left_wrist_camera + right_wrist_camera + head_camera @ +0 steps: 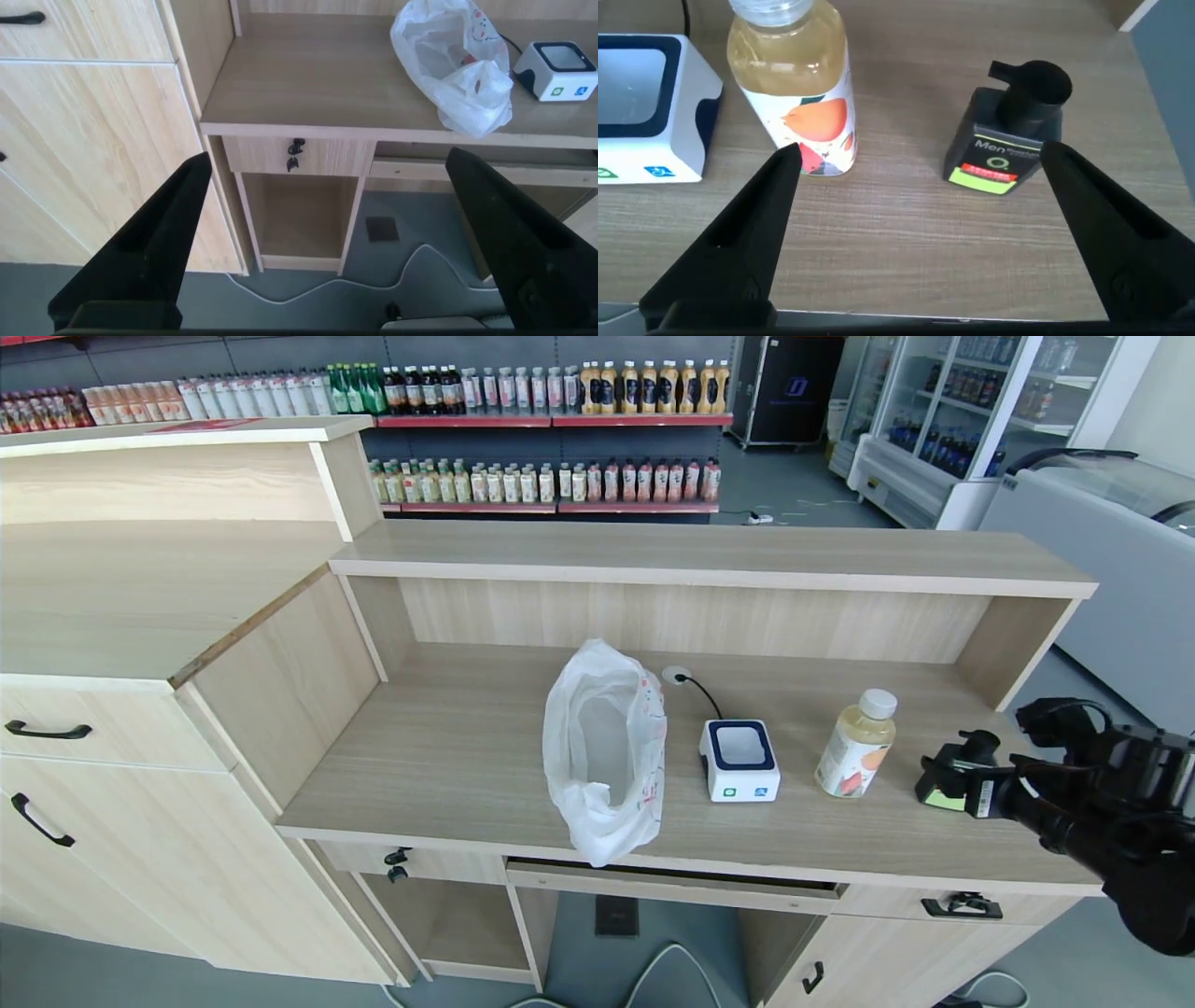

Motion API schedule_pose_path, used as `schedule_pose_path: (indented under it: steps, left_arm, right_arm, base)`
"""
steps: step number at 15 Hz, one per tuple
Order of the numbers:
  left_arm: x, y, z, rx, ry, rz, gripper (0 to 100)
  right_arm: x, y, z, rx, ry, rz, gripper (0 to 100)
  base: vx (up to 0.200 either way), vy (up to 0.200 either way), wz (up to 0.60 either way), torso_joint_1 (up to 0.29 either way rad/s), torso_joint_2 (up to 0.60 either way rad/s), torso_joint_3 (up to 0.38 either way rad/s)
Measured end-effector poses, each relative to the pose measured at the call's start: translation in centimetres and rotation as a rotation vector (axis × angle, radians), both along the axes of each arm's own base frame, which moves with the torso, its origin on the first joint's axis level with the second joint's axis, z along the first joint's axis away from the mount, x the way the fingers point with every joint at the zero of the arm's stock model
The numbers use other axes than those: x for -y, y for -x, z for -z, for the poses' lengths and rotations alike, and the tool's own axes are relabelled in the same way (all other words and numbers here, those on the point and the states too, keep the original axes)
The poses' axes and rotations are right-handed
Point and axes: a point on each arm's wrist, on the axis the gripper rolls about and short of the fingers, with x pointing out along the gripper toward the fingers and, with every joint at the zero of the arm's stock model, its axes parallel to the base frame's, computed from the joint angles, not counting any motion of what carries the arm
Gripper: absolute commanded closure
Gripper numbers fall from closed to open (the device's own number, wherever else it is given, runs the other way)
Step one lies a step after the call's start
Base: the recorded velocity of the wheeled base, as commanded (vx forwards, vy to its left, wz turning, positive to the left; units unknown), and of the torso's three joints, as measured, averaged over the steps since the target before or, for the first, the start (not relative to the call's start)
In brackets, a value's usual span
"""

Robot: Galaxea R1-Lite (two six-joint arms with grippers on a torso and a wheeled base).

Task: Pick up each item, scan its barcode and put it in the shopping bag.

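A white plastic shopping bag [607,747] stands open on the wooden counter [448,756]. To its right sits the white barcode scanner [739,759] with a dark window. Further right, a juice bottle [857,744] with a white cap stands upright, and beyond it a black pump bottle [945,784] with a green label, partly hidden by my right arm [1092,803]. My right gripper [920,154] is open, hovering near the counter's front edge, facing the juice bottle [796,89] and the pump bottle [1008,131]. My left gripper [329,159] is open, raised in front of the counter, left of the bag [453,61].
A raised shelf wall [709,616] closes the counter's back and sides. The scanner's cable [702,693] runs to a hole behind it. Drawers with a key [295,157] sit under the counter. A taller cabinet [140,616] stands at the left.
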Motion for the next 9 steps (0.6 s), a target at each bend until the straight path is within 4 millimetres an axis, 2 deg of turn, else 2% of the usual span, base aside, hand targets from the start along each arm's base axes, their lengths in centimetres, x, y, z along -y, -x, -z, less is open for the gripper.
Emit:
schedule_pose_path:
  steps: [5, 9]
  left_arm:
    - [0.0, 0.0, 0.0, 0.0, 0.0, 0.0, 0]
    - [0.0, 0.0, 0.0, 0.0, 0.0, 0.0, 0]
  right_arm:
    - [-2.0, -3.4, 1.0, 0.026, 0.008, -0.065, 0]
    - [-4.0, -5.2, 2.1, 0.021, 0.018, -0.081, 0]
  base:
    - [0.0, 0.0, 0.0, 0.0, 0.0, 0.0]
    - [0.0, 0.0, 0.0, 0.0, 0.0, 0.0]
